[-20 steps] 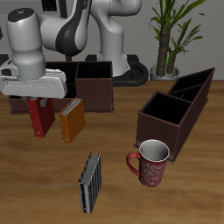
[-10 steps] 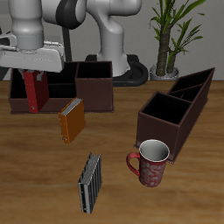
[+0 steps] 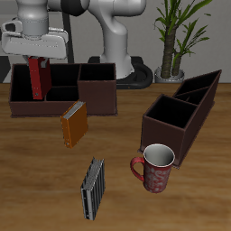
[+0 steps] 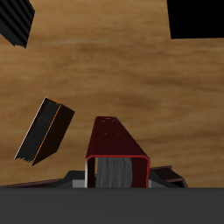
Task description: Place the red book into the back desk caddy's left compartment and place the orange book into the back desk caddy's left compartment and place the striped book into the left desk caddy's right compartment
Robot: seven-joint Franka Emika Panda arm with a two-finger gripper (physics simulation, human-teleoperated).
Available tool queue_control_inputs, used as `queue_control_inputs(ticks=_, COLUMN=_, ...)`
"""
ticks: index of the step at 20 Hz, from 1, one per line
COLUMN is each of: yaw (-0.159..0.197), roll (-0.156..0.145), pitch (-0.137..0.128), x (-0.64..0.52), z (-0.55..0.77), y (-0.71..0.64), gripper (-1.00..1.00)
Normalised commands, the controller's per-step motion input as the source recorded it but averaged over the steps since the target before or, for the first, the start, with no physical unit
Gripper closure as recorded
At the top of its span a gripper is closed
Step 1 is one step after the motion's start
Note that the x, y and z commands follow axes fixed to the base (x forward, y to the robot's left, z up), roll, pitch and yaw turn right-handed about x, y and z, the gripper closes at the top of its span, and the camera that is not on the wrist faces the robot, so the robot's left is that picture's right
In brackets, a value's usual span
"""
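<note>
My gripper [image 3: 36,60] is shut on the red book [image 3: 37,78] and holds it upright in the air in front of the back desk caddy [image 3: 63,90]. In the wrist view the red book [image 4: 115,156] hangs between my fingers, with the table below. The orange book [image 3: 74,124] lies on the table in front of the back caddy; it also shows in the wrist view [image 4: 44,129]. The striped book [image 3: 93,188] lies near the table's front edge. The left desk caddy [image 3: 183,115] stands apart, beside the mug.
A red patterned mug [image 3: 154,168] stands in front of the left desk caddy. A potted plant [image 3: 174,36] stands at the back. The robot's base [image 3: 117,54] is behind the back caddy.
My gripper has lifted the red book higher above the table, in front of the back caddy.
</note>
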Motion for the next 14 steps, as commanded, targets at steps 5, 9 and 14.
queue_control_inputs(ticks=5, yaw=0.030, roll=0.026, pitch=-0.003, x=-0.57, z=-0.04, y=0.07, gripper=1.00)
queue_control_inputs(ticks=9, yaw=-0.038, roll=-0.008, pitch=-0.011, x=-0.37, z=0.00, y=-0.05, gripper=1.00)
queue_control_inputs(ticks=14, yaw=-0.006, roll=-0.027, pitch=-0.010, x=-0.28, z=-0.01, y=-0.08, gripper=1.00)
